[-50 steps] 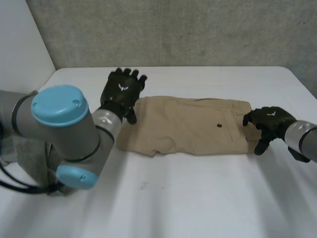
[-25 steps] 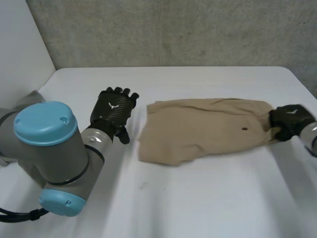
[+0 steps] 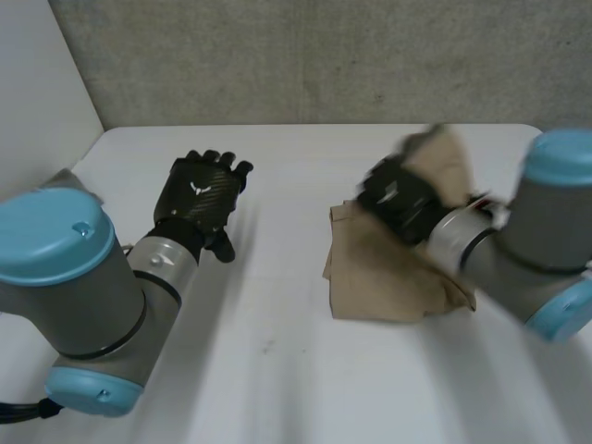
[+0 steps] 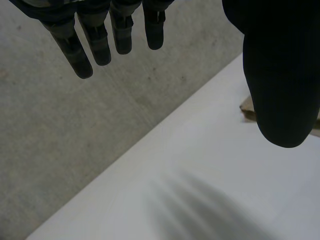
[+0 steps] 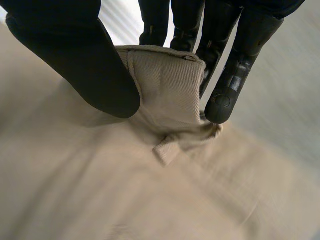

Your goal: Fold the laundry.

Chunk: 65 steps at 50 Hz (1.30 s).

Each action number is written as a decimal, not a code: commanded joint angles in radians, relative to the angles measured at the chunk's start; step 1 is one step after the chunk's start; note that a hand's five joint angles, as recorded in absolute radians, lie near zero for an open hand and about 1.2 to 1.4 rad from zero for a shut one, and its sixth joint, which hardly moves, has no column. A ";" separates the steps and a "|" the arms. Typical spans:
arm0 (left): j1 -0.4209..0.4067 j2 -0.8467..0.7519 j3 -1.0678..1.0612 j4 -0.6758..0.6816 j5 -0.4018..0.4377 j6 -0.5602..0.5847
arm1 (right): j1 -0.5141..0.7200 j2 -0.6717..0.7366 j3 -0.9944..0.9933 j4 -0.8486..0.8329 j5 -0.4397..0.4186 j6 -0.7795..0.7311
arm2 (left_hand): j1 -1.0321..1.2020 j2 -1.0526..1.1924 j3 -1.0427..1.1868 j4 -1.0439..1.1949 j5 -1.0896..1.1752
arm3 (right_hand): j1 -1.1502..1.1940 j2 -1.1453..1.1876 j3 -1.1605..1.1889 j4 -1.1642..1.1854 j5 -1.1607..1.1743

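Garment: tan twill garment [image 3: 388, 273], lying right of the bench's middle. Its near part is flat on the surface and its far right end is raised off it.
Right robot hand: right robot hand [image 3: 400, 202] is pinching the raised end. In the right wrist view the thumb [image 5: 80, 60] presses a thick, hemmed edge of the cloth against the fingers [image 5: 235, 65], which are curled behind it.
Detail at the grasp: a small strap of the same cloth [image 5: 167, 150], which looks like a belt loop, sits just below the pinched edge. The held end is therefore probably the waistband.
Why held so: the lifted end stands above the part that lies flat. This looks like a fold of the right end over toward the left, to halve the length. A grip on the stiff edge lets the softer cloth hang and follow.
Left robot hand: left robot hand [image 3: 202, 196] is spread, with straight fingers and nothing in it. It is over bare bench, well apart from the cloth on the left side.
Why placed so: it seems to be kept clear of the fold's path, where it could later steady or smooth the left edge.
Risk: the flat part has a layer slightly offset at its left edge, so the fold may land crooked.
Bench: bench [image 3: 305, 370] is white, smooth and matt, with rounded far corners.
Room: a grey concrete wall [image 3: 305, 55] stands just beyond the far edge, and a pale panel [image 3: 37, 83] stands at the far left.
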 commanded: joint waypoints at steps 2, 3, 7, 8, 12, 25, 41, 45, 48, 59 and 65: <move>-0.023 -0.027 0.106 -0.001 -0.002 -0.012 | 0.079 0.046 0.080 0.053 -0.052 -0.033 | -0.013 -0.015 -0.021 -0.016 -0.033 | 0.014 -0.205 -0.220 -0.222 -0.179; -0.026 -0.036 0.120 -0.003 -0.004 -0.013 | 0.080 0.044 0.079 0.059 -0.052 -0.017 | -0.013 -0.015 -0.021 -0.016 -0.033 | -0.227 -0.446 -0.461 -0.463 -0.420; -0.043 -0.080 0.196 -0.006 -0.012 -0.015 | 0.067 0.026 0.066 0.073 -0.056 0.131 | -0.013 -0.015 -0.021 -0.016 -0.033 | -0.776 -0.996 -1.011 -1.013 -0.970; -0.045 -0.097 0.226 -0.008 -0.021 -0.020 | 0.042 0.000 0.060 0.073 -0.062 0.229 | -0.010 -0.012 -0.018 -0.013 -0.030 | -0.776 -0.996 -1.011 -1.013 -0.970; -0.055 -0.151 0.299 -0.012 -0.030 -0.039 | -0.019 -0.084 0.051 0.071 -0.069 0.505 | -0.007 -0.009 -0.015 -0.010 -0.027 | -0.776 -0.996 -1.011 -1.013 -0.970; -0.164 -0.346 0.542 -0.135 -0.021 -0.174 | -0.183 -0.068 -0.145 0.290 -0.047 0.862 | -0.001 -0.003 -0.009 -0.004 -0.021 | -0.776 -0.996 -1.011 -1.013 -0.970; -0.219 -0.682 0.865 -0.339 0.042 -0.233 | -0.205 0.185 -0.283 0.366 -0.016 0.727 | 0.037 0.035 0.029 0.034 0.017 | -0.776 -0.996 -1.011 -1.013 -0.970; -0.218 -0.726 0.901 -0.386 0.044 -0.231 | -0.208 0.221 -0.285 0.364 -0.004 0.684 | 0.037 0.035 0.029 0.034 0.017 | -0.776 -0.996 -1.011 -1.013 -0.970; -0.215 -0.754 0.918 -0.423 0.044 -0.230 | -0.208 0.247 -0.285 0.366 0.007 0.656 | 0.037 0.035 0.029 0.034 0.017 | -0.776 -0.996 -1.011 -1.013 -0.970; -0.212 -0.766 0.936 -0.503 0.044 -0.179 | -0.226 0.267 -0.285 0.366 0.019 0.583 | 0.028 0.027 0.020 0.026 0.008 | -0.776 -0.996 -1.011 -1.013 -0.970; -0.213 -0.633 0.916 -0.500 0.039 -0.139 | -0.228 0.135 -0.253 0.349 0.005 0.599 | 0.011 0.009 0.003 0.008 -0.009 | -0.776 -0.996 -1.011 -1.013 -0.970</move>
